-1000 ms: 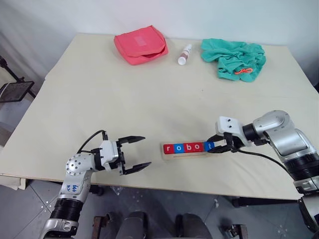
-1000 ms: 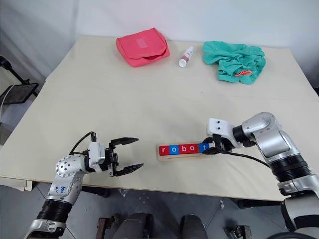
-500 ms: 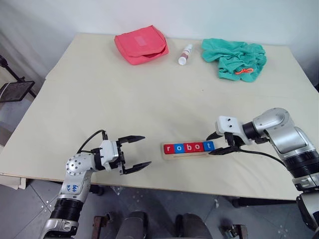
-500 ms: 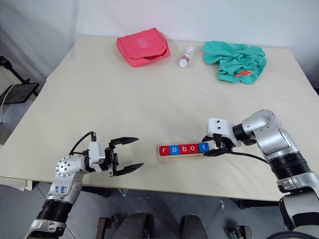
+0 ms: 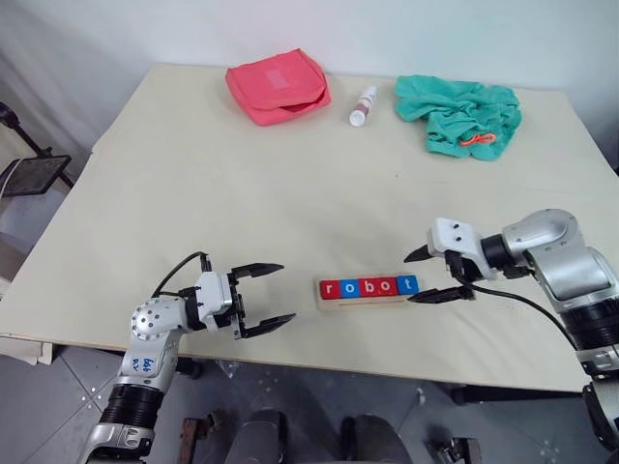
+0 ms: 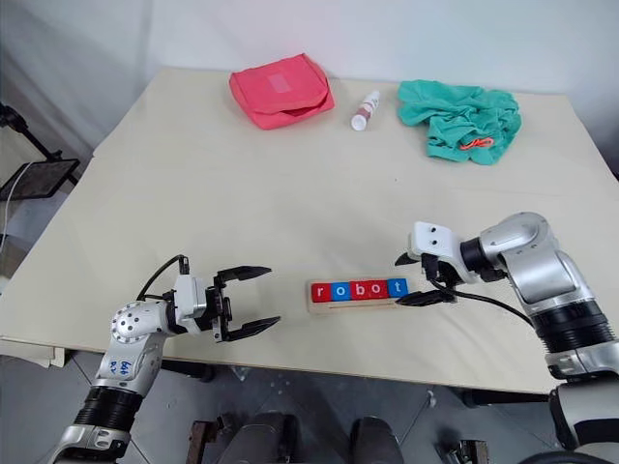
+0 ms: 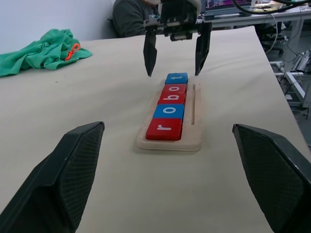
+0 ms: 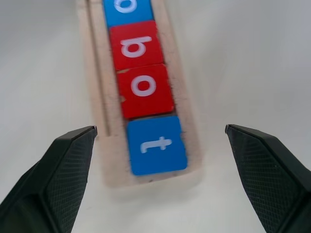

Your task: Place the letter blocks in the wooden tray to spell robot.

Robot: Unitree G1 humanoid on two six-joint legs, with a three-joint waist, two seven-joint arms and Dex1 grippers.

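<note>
Tiles number five: the letter blocks [image 5: 368,287] sit touching in one row in the wooden tray [image 5: 363,302] near the surface's [image 5: 290,184] front edge, spelling robot. Its long axis runs left-right. Right tool [image 5: 433,275], wide and empty, sits just beside the t end; left tool [image 5: 268,298], also wide, is farther off.

A pale bench [image 5: 242,193] stands against a white wall [image 5: 435,34]. Grey speckled floor [image 5: 58,406] shows below. A black stand [image 5: 29,174] sits at its left.
</note>
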